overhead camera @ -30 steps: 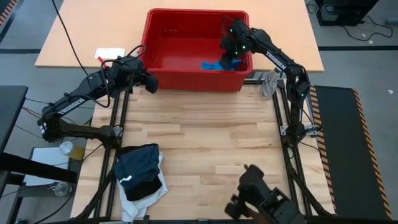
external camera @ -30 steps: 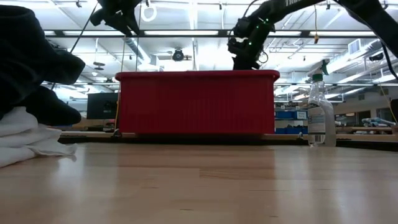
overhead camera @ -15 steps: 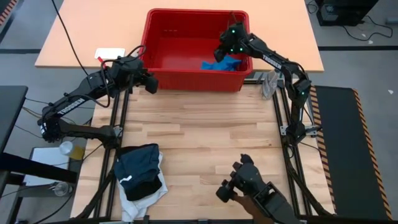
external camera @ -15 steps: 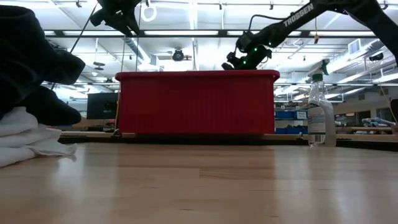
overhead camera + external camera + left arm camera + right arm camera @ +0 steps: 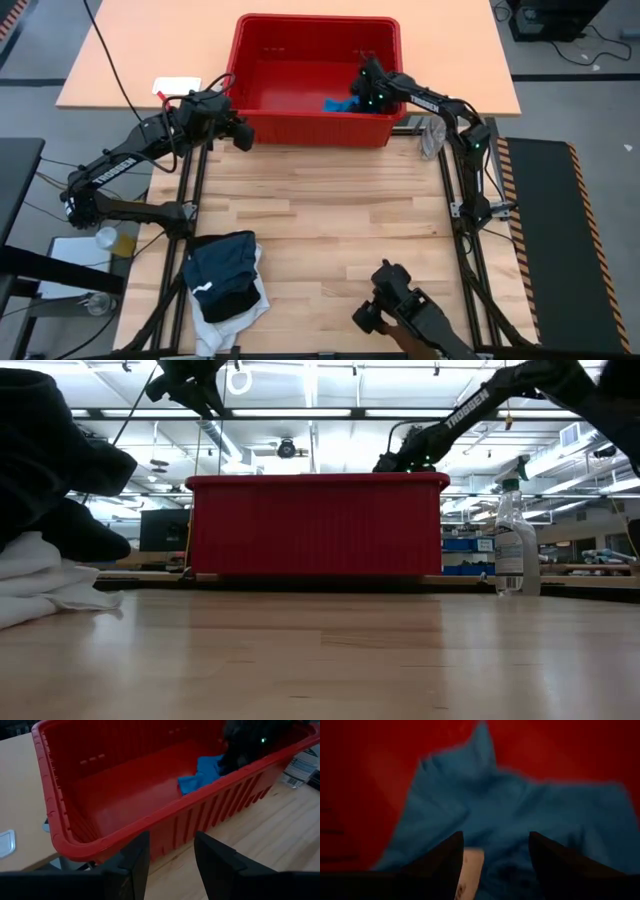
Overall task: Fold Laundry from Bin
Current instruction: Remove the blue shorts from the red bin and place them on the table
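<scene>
Right gripper (image 5: 495,851) over the blue cloth (image 5: 338,104) in the bin (image 5: 300,128).

The crumpled blue cloth lies at the bin's right near corner, with no clear long axis; the right gripper's fingers stand apart just above it, nothing between them. The left gripper (image 5: 171,857) hovers outside the bin's left near corner, fingers parted and empty. Folded laundry (image 5: 226,285) sits at the table's near left edge.

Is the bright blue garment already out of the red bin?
No, the blue garment lies on the floor of the bin, in its right end.
</scene>
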`<state>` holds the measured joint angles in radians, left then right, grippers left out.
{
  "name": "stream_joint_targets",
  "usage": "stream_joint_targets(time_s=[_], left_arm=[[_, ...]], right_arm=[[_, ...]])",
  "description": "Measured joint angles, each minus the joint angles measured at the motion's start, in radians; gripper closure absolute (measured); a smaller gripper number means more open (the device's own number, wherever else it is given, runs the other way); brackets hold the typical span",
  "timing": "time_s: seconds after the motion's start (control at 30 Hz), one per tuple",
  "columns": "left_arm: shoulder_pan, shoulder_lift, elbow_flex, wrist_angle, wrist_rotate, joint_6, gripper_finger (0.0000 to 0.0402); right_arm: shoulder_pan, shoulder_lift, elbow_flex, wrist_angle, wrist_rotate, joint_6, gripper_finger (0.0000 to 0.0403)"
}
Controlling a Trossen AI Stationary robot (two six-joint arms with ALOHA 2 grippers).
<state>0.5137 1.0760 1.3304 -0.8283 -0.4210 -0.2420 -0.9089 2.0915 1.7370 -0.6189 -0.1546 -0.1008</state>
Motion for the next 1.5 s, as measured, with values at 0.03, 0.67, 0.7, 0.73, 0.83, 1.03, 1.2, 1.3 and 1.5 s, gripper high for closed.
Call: stream_joint_targets(time_s=[0.03, 0.67, 0.7, 0.73, 0.83, 1.03, 1.2, 1.3, 1.5], left_arm=[[0.0, 0.0, 0.0, 0.0, 0.0, 0.0, 0.0247], [0.0, 0.0, 0.0, 0.002, 0.0, 0.028, 0.0247], [0.0, 0.0, 0.0, 0.002, 0.0, 0.028, 0.0247], [0.0, 0.0, 0.0, 0.003, 0.0, 0.028, 0.0247], [0.0, 0.0, 0.0, 0.003, 0.0, 0.027, 0.0247], [0.0, 0.0, 0.0, 0.002, 0.0, 0.025, 0.0247], [0.0, 0.0, 0.0, 0.003, 0.0, 0.02, 0.0247], [0.0, 0.0, 0.0, 0.002, 0.001, 0.021, 0.0247], [0.0, 0.0, 0.0, 0.002, 0.008, 0.053, 0.0247]], right_arm=[[0.0, 0.005, -0.001, -0.03, 0.0, 0.0, 0.0175], [-0.003, 0.053, 0.039, -0.208, 0.05, -0.038, 0.0383], [-0.005, 0.053, 0.065, -0.206, 0.051, -0.029, 0.0386], [-0.007, 0.052, 0.095, -0.198, 0.051, -0.021, 0.0387], [-0.014, 0.05, 0.207, -0.156, 0.056, -0.002, 0.0387], [-0.034, 0.049, 0.469, -0.076, -0.023, 0.019, 0.0387], [-0.031, 0.013, 0.602, 0.07, -0.322, 0.046, 0.0387], [-0.017, -0.041, 0.572, 0.194, -0.565, 0.11, 0.0387], [0.055, -0.1, 0.572, 0.13, -0.888, 0.109, 0.0387]])
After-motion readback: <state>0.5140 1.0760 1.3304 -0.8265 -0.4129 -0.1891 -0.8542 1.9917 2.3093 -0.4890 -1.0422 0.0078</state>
